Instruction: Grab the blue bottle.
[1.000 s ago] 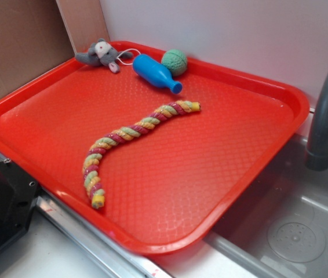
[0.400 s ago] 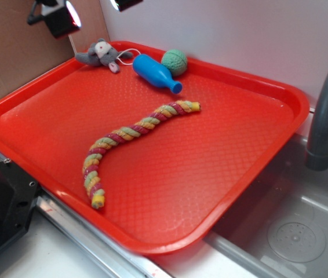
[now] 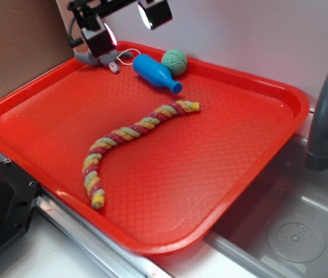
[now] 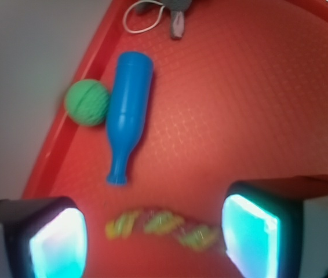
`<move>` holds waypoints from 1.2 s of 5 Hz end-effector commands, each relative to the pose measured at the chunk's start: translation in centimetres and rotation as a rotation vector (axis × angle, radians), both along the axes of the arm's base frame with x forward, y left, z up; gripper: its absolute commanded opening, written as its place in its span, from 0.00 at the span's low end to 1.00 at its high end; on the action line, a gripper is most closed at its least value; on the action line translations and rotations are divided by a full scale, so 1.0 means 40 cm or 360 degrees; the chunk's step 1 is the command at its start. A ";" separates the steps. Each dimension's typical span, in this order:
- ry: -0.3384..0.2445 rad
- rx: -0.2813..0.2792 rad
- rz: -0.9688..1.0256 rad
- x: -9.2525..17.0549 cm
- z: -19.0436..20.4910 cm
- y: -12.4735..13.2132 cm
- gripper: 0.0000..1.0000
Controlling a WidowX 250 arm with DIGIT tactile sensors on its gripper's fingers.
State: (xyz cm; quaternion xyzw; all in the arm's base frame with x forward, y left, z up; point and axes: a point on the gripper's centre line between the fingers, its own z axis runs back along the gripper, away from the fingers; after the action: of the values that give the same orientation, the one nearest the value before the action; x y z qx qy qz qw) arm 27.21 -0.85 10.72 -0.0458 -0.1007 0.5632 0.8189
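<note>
The blue bottle (image 3: pixel 155 72) lies on its side at the far edge of the red tray (image 3: pixel 257 174), touching the green ball (image 3: pixel 174 61). The gripper (image 3: pixel 126 26) hangs above, jaws spread, empty.

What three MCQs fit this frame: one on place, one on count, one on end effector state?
1. Where does the bottle lie?
A. In the sink
B. At the tray's far edge, beside the ball
C. On top of the rope

2. How many things lie on the tray?
A. Two
B. Four
C. Six

3. What is the end effector doing?
A. Open, holding nothing
B. Shut on the bottle
C. Shut on the rope

Key: 1 B, the bottle lies by the ball near the back rim. 2 B, bottle, ball, rope and mouse. 3 A, in the wrist view both fingers stand apart with nothing between them.
</note>
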 end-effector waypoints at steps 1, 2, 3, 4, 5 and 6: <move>-0.0060 0.0118 0.0062 0.089 -0.042 0.051 1.00; -0.0027 0.0177 0.0079 0.114 -0.079 0.061 1.00; 0.0022 0.0209 0.0062 0.131 -0.116 0.065 1.00; 0.0064 0.0168 0.0005 0.128 -0.139 0.046 1.00; 0.0115 0.0217 0.0010 0.117 -0.163 0.044 1.00; 0.0140 0.0236 0.0052 0.119 -0.180 0.060 0.53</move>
State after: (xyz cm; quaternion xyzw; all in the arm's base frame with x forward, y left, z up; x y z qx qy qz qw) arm 31.42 0.28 1.85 0.0545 -0.0893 0.5580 0.8232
